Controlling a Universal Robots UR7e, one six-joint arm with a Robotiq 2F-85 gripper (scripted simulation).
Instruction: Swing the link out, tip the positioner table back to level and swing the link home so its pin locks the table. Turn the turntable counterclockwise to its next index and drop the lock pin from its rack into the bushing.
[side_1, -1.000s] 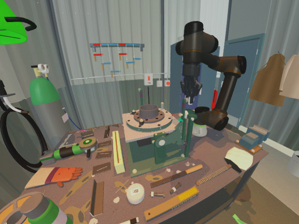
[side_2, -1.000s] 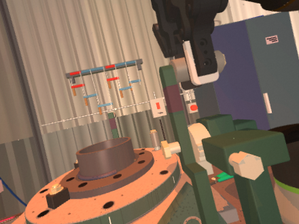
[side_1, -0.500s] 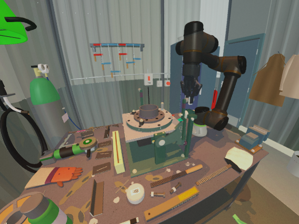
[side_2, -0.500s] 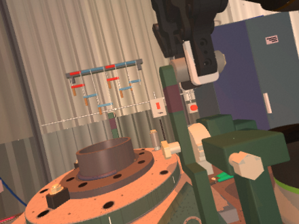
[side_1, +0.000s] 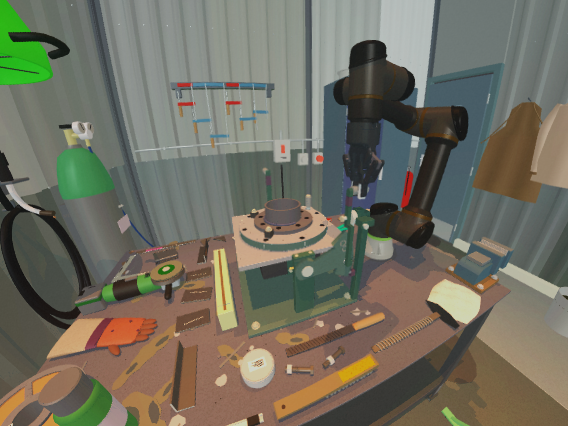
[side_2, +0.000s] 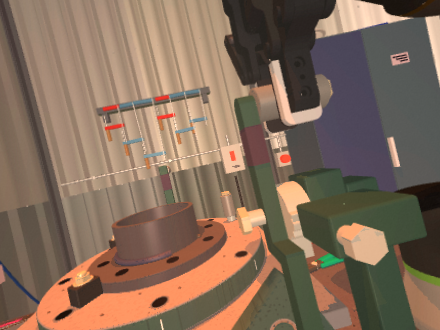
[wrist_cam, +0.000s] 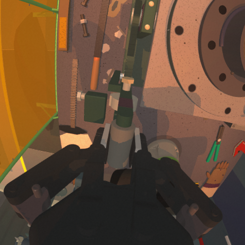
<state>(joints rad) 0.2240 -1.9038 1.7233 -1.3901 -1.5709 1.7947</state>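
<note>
The positioner stands at the middle of the bench, its pink table (side_1: 280, 245) carrying the round turntable (side_1: 282, 227) with a dark ring in the centre. On the table's right side the green link (side_2: 260, 165) stands upright, a cream pin (side_2: 250, 218) on it pointing at the table's edge. The link's grey handle knob (wrist_cam: 120, 145) at its top end is gripped by my closed gripper (wrist_cam: 120, 147), which hangs straight down over it. A small grey lock pin (side_2: 228, 205) stands upright behind the turntable. The table looks close to level from the side.
The arm's white base with a green band (side_1: 378, 245) sits just right of the positioner. A file (side_1: 335, 332), bolts, a yellow block (side_1: 223, 287) and an angle grinder (side_1: 135, 285) lie around the front and left. A green gas cylinder (side_1: 82, 200) stands far left.
</note>
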